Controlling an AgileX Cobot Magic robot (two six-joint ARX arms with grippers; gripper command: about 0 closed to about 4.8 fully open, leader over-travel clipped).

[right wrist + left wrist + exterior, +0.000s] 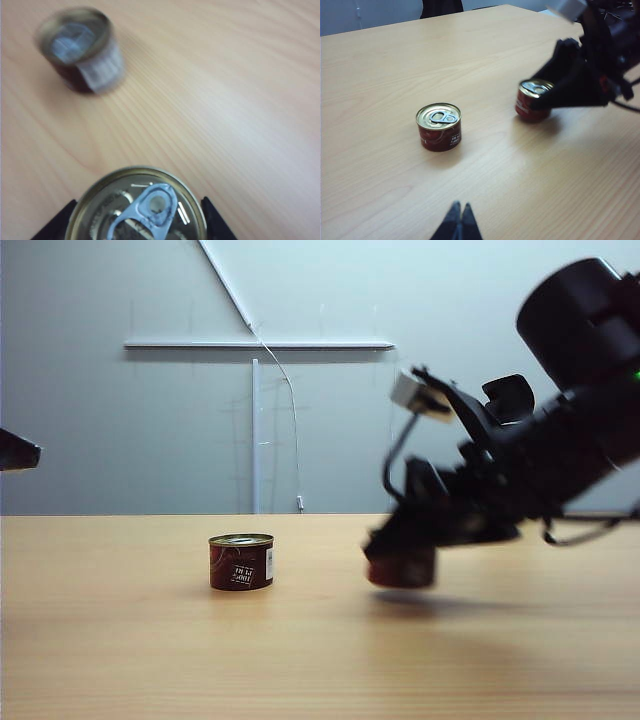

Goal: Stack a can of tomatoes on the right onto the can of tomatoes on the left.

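Grasping: right gripper point(135, 220) holds right can point(137, 207), jaws clamped on it, lifted off bench.
Left can point(241, 561): bench point(120, 640), 9 o'clock of right can.
Left gripper point(458, 223): closed, idle.
Tip: keep can clamped while carrying.
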